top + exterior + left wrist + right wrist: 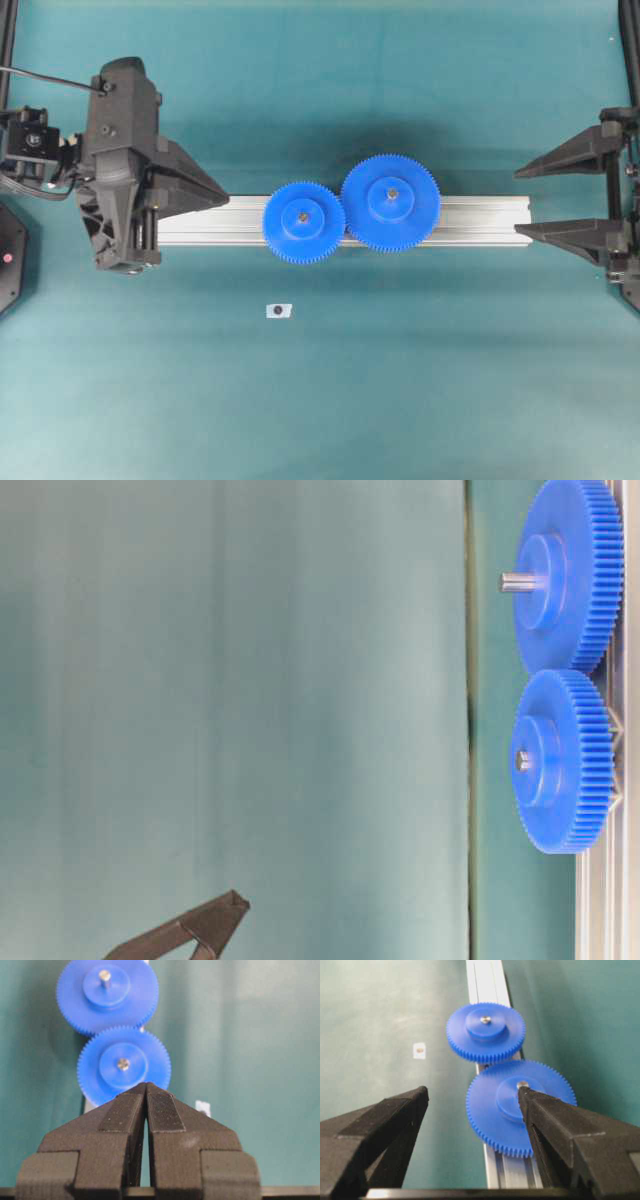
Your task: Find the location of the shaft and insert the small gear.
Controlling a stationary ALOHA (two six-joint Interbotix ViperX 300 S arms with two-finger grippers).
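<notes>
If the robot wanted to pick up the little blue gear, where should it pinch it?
Probably from straight above, pinching across the toothed rim of the small gear. It lies flat on the rail, so the rim is exposed on its two table-facing sides, while the larger gear blocks the right. The raised hub is another option; the wide-open right end effector suits it.

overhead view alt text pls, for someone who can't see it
Two meshed blue gears, the small gear left of the larger gear, sit on an aluminium rail across a teal table. The shut left gripper and open right gripper flank the rail.
</notes>
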